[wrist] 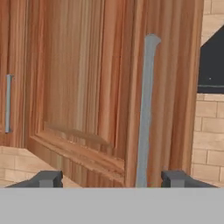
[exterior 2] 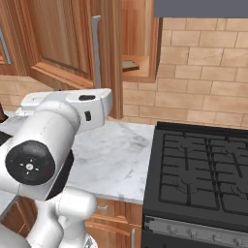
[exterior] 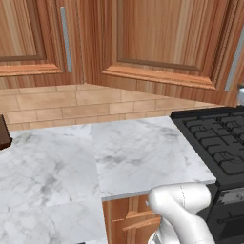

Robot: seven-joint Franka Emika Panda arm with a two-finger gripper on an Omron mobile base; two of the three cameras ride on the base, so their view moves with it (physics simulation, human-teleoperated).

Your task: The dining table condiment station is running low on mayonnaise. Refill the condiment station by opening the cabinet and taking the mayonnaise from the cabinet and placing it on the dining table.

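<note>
Cabinet point(exterior 2: 72, 43) door swung partly open, its grey bar handle point(wrist: 145, 109) at 1 o'clock in hand view; inner shelf point(exterior 2: 135, 65) exposed, holding a flat brown slice point(exterior 2: 130, 65). Mayonnaise hidden from these angles. Pincer point(wrist: 111, 178) spread wide, holding nothing, handle between its tips, presumably just released. Below: marble counter point(exterior: 138, 152), brick backsplash point(exterior 2: 203, 87), black stove point(exterior 2: 203, 169) at 3 o'clock
</note>
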